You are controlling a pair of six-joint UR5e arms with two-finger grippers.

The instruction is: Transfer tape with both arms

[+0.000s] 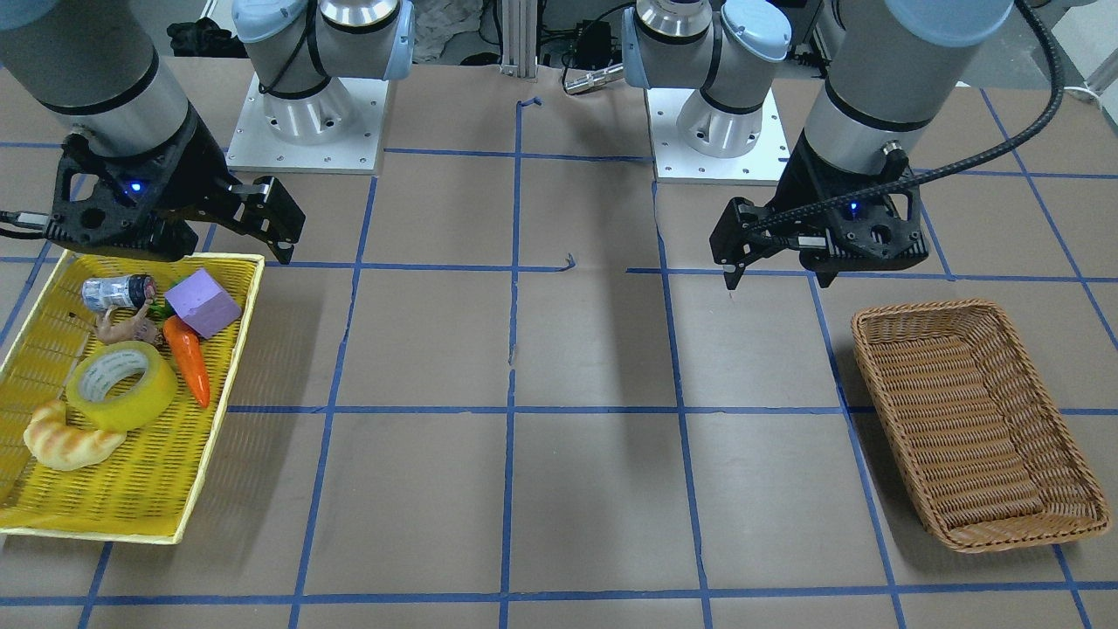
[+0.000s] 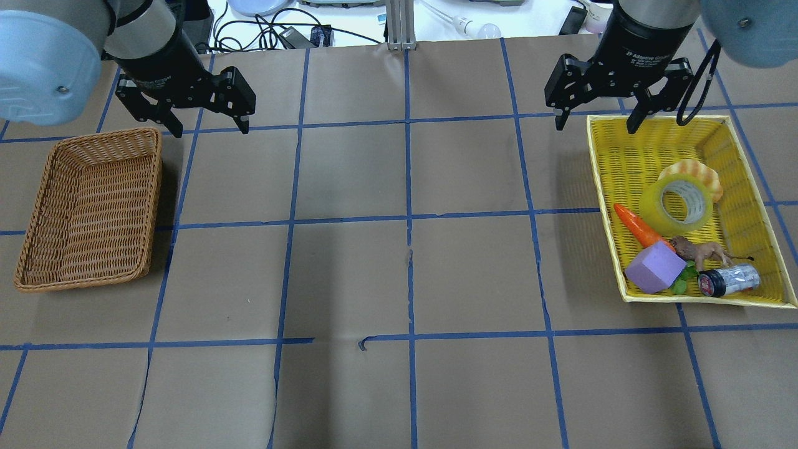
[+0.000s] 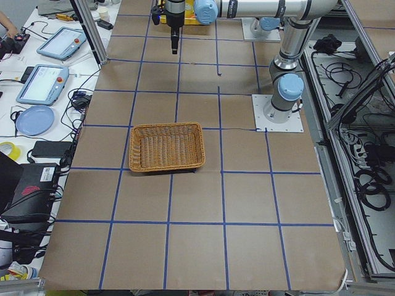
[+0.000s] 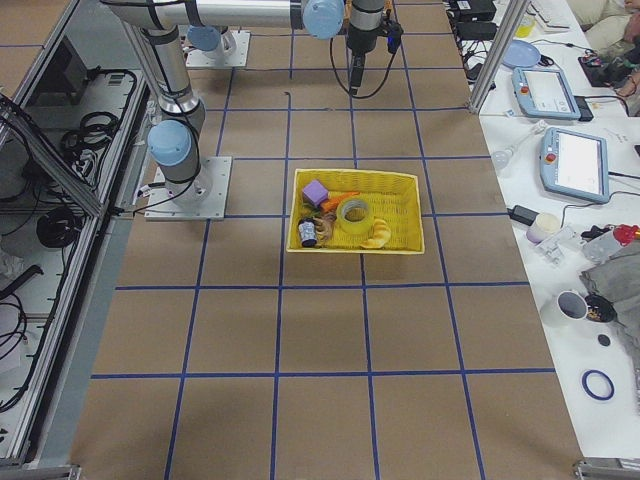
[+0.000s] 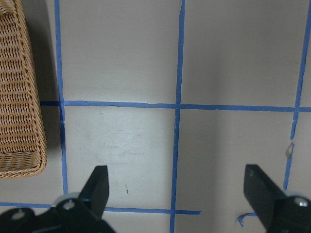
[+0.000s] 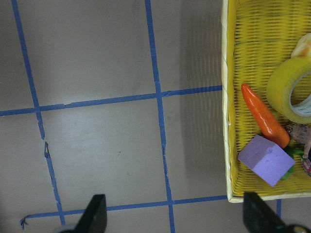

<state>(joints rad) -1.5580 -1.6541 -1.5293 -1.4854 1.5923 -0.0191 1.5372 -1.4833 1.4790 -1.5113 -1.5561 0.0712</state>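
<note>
Evidently the task stands at its first step. Front-facing view: the tape (image 1: 150,390) lies flat in the yellow basket (image 1: 253,288), touching the bread (image 1: 70,441), ungripped. Overhead view: the right gripper (image 2: 596,125) hovers at that basket's end rim, fingers spread wide and empty. The left gripper (image 2: 211,130), equally open and empty, hangs beside the wicker basket (image 2: 37,206). Judgement: the right gripper must next move over the tape and descend.
</note>
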